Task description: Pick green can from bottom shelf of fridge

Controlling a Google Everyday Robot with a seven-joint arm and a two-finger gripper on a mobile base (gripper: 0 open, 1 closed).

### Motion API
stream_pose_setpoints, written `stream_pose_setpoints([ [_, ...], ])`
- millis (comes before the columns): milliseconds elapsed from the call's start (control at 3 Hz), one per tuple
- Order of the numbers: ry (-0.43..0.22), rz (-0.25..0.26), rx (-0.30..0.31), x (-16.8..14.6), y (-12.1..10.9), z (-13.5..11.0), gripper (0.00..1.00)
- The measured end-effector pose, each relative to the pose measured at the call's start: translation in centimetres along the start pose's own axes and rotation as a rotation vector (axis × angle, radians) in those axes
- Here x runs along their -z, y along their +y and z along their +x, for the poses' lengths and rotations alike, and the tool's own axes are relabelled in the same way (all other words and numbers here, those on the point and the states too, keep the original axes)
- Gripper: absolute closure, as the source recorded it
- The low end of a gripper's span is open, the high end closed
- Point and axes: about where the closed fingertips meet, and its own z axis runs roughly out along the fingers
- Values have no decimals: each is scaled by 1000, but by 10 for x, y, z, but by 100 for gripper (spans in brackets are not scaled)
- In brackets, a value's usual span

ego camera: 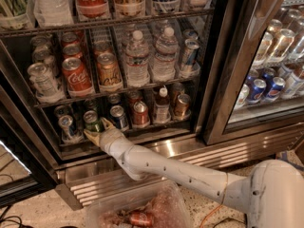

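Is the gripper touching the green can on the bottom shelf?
Cannot tell. In the camera view the gripper overlaps the lower front of the green can, so neither contact nor a gap shows plainly.

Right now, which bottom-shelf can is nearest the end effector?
The green can, second from left; the end effector is right at it, the red can farther right.

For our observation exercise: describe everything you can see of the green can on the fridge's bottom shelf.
The green can is a short metal drink can with a green label and a silver lid. It stands upright near the left end of the dark wire bottom shelf of the fridge, with other cans on either side. The robot's claw is right at its lower front. Whether it grips the can cannot be told.
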Motion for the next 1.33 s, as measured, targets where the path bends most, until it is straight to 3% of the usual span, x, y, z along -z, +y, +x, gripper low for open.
stream_pose_setpoints([
  [333,2,-4,1,-1,1,1,91],
  [667,12,-22,9,0,4,0,100],
  [1000,-16,-43,66,9,6,-27,100],
  [1333,-88,-73,162,25,14,-76,100],
])
